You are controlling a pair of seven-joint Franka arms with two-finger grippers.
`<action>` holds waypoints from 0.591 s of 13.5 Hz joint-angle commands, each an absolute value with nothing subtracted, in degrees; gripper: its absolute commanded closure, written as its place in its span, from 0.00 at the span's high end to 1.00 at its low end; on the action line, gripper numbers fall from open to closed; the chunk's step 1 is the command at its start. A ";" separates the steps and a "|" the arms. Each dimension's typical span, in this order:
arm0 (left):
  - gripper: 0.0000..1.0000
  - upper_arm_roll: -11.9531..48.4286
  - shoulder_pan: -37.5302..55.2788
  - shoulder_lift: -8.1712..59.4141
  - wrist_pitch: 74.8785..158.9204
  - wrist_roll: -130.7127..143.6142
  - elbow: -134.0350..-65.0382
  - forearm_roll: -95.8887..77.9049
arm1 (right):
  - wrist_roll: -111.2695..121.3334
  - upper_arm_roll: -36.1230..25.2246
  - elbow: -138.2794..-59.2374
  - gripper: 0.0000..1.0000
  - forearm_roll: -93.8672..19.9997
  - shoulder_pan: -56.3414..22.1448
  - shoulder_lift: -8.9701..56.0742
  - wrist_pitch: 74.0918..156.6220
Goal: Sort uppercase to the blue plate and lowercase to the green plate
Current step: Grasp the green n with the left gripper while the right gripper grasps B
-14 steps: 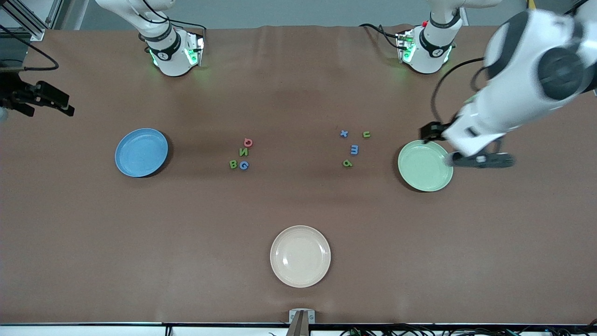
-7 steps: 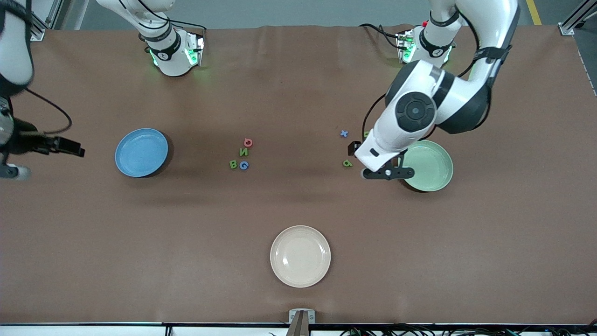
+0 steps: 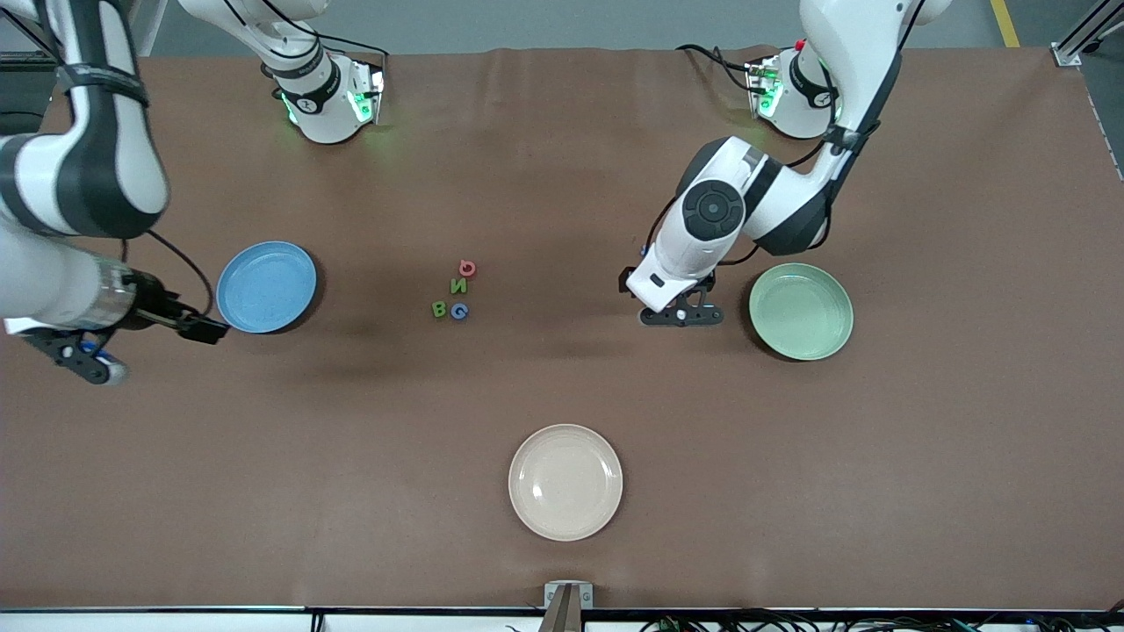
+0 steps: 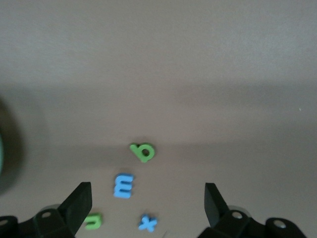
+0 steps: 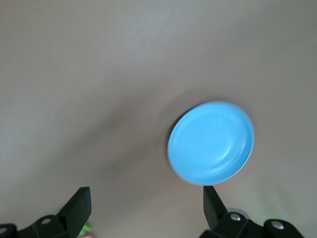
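Nearest the front camera, a round shallow cream plate is sitting on the brown counter, well apart from everything else.

Farther up, toward the left arm's end, the round pale mint-green plate is lying bare. Just beside it the left claw is hanging over the spot where the lowercase letters are lying, hiding them in the front view. Its fingers are standing wide apart and gripping nothing. The left wrist view is showing the small chunky green p, blue m, green u and blue x flat on the counter below the spread fingers, close together but not touching.

Near the middle of the counter the capital letters are clustered: green B and blue G side by side, green N just farther from the camera, and the red rounded letter farthest.

Toward the right arm's end, the round shallow sky-blue plate is also lying bare. The right claw is hanging over the counter beside that plate, fingers spread wide and holding nothing.
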State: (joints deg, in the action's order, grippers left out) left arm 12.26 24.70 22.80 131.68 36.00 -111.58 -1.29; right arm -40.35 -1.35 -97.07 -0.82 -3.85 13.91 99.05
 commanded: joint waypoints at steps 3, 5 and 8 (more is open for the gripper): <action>0.98 11.78 24.96 25.13 139.31 37.09 -116.02 2.19 | -63.59 -1.41 -109.65 1.00 -4.55 -12.20 11.61 111.32; 0.93 11.78 25.05 26.62 140.18 37.18 -116.02 2.55 | -70.28 -1.41 -115.55 1.00 -6.50 -15.97 10.90 119.23; 0.87 11.69 25.22 28.56 143.25 38.49 -116.02 2.55 | -78.90 -1.41 -121.63 0.99 -6.59 -21.69 11.51 131.10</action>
State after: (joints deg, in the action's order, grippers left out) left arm 11.90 24.81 27.73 140.94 36.20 -115.79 1.25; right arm -73.73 -0.96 -116.54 -5.86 -18.57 13.76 125.45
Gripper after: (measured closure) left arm 0.084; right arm 0.004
